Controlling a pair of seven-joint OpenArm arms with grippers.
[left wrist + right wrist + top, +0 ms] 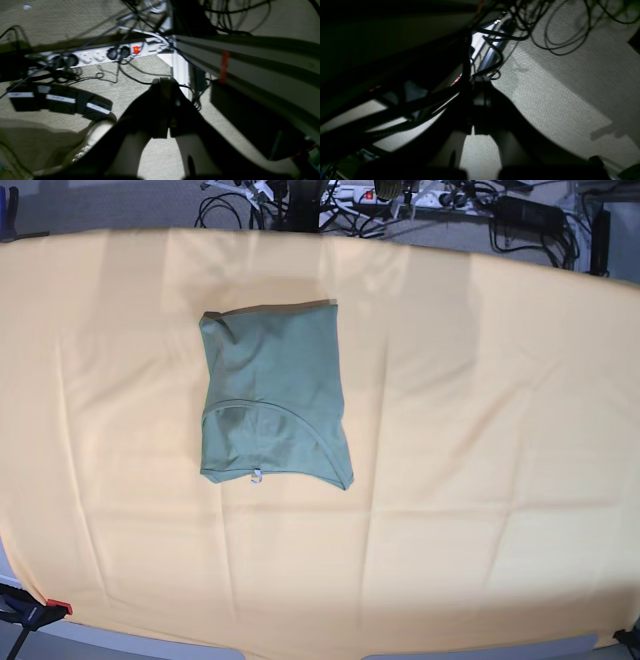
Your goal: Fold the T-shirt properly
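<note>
Low in both wrist frames, our left gripper and right gripper hang over carpet, fingers pressed together on nothing. Higher in the left wrist frame lies a white power strip. In the base frame, the T-shirt lies folded, upper centre-left, on the yellow-orange cloth.

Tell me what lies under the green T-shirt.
The folded sage-green cotton T-shirt lies flat on the large yellow-orange table cloth, which spreads out past it on every side. Whatever the cloth covers, and anything tucked between the shirt's layers, cannot be seen.
</note>
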